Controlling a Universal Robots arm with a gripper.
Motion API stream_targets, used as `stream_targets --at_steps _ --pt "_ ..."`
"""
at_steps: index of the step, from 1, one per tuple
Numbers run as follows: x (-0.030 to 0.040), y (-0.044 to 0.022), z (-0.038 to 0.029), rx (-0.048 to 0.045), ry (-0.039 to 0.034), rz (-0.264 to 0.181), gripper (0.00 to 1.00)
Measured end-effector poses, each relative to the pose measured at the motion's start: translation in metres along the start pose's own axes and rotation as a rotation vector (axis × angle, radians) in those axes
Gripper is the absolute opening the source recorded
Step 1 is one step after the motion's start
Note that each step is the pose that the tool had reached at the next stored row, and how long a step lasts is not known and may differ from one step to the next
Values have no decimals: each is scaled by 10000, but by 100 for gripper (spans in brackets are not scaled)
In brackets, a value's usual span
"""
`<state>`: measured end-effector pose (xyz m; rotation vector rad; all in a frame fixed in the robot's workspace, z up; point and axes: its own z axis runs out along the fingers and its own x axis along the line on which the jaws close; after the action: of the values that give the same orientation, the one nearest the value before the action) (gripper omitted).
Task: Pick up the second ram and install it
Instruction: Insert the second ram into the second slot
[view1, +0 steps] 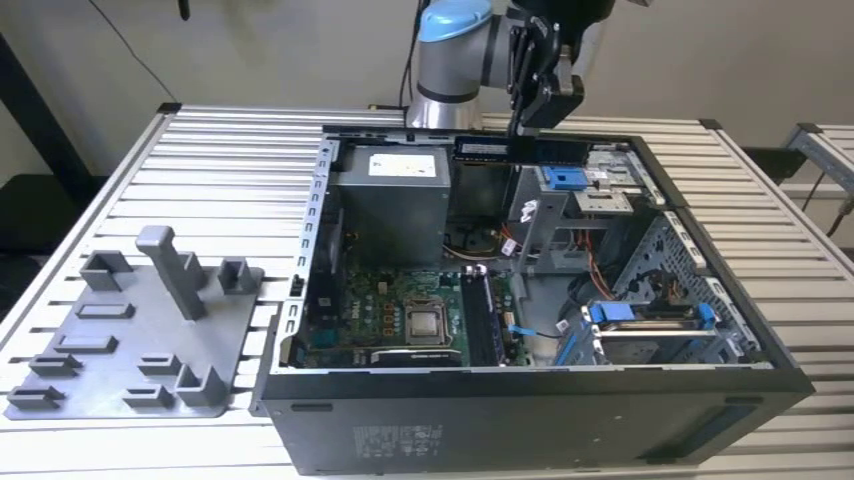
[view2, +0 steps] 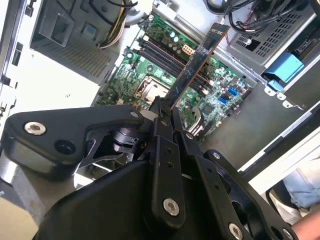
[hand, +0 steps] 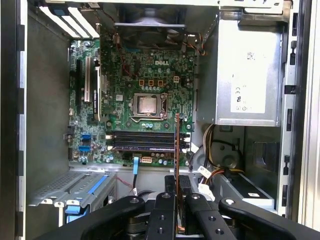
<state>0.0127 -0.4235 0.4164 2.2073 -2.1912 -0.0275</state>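
Observation:
The second ram (view1: 521, 150) is a slim dark strip held level above the far rim of the open computer case (view1: 534, 400). My gripper (view1: 530, 128) is shut on it from above. In the second wrist view the ram (view2: 197, 62) juts out from between the black fingers (view2: 161, 131) of the gripper (view2: 165, 114), over the green motherboard (view2: 150, 67). In the first wrist view the ram (hand: 177, 142) shows edge-on in the gripper (hand: 178, 184), high over the dark memory slots (hand: 142, 141) beside the processor socket (hand: 148, 105).
A grey plastic tray (view1: 134, 345) with upright blocks lies to the exterior view's left of the case. Inside the case are the power supply (view1: 387, 200), a cable bundle (hand: 210, 172) and a drive cage with blue clips (view1: 647, 320). A person's blue clothing (view2: 300, 192) shows beyond the case.

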Motion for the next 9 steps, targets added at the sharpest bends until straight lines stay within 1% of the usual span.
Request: stream_targets --at_steps 6,9 --pt "0 0 0 0 -1 25 14" --pt "2 1 0 -1 -6 160 14"
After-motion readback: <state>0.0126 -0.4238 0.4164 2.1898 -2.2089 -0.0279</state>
